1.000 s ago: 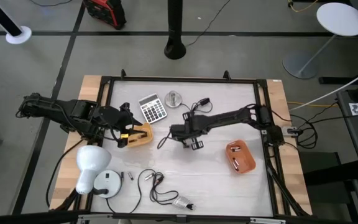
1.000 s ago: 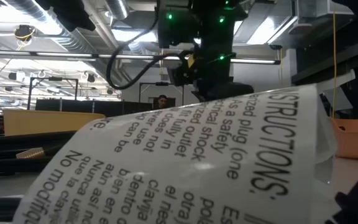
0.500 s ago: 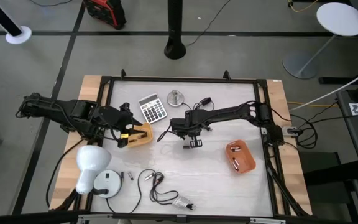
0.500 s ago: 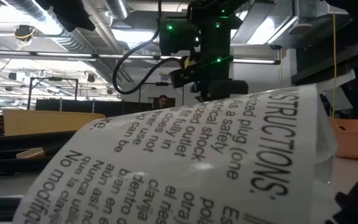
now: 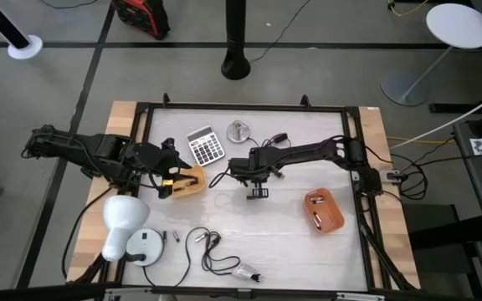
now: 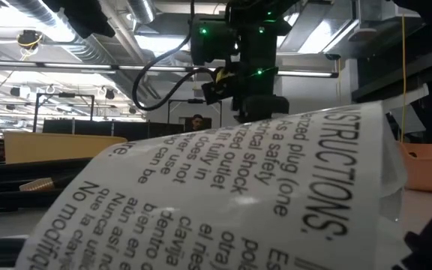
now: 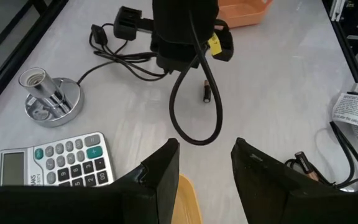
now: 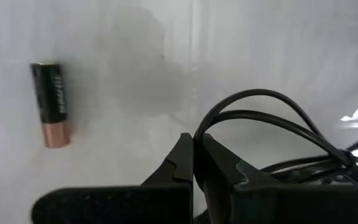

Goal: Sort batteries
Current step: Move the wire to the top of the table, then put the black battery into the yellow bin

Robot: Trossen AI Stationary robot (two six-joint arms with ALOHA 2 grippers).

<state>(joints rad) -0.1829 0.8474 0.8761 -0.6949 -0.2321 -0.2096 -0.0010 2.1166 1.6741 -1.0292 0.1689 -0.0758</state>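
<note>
Right arm reaches across the table from its right edge toward the middle, forearm nearly level, wrist bent down. Right gripper (image 5: 258, 191) hangs low over the white top, just below the calculator (image 5: 205, 145) and beside a loose black cable (image 7: 194, 121). In the right wrist view its fingers (image 8: 191, 163) are pressed together with the black cable between them. One battery (image 8: 50, 104), black with a copper end, lies flat on the table close ahead of those fingertips, not touched. The left wrist view shows the same battery (image 7: 207, 91) lying just beyond the cable loop, right under the right arm's wrist.

Left arm is folded in from the table's left edge, elbow out over the wooden border, left gripper (image 5: 174, 181) held up over the tan tray (image 5: 192, 180). Its fingers (image 7: 161, 171) stand apart with a clear gap and hold nothing.

Orange tray (image 5: 324, 211) sits on the right side of the table, well apart from the right gripper, with batteries lying in it. Two more small batteries (image 5: 170, 237) lie near the front left, beside a white round device (image 5: 146, 247).

Silver lamp socket (image 5: 236, 131) stands next to the calculator. A printed instruction tag (image 6: 223, 202) fills the low view, with the right arm above it.
</note>
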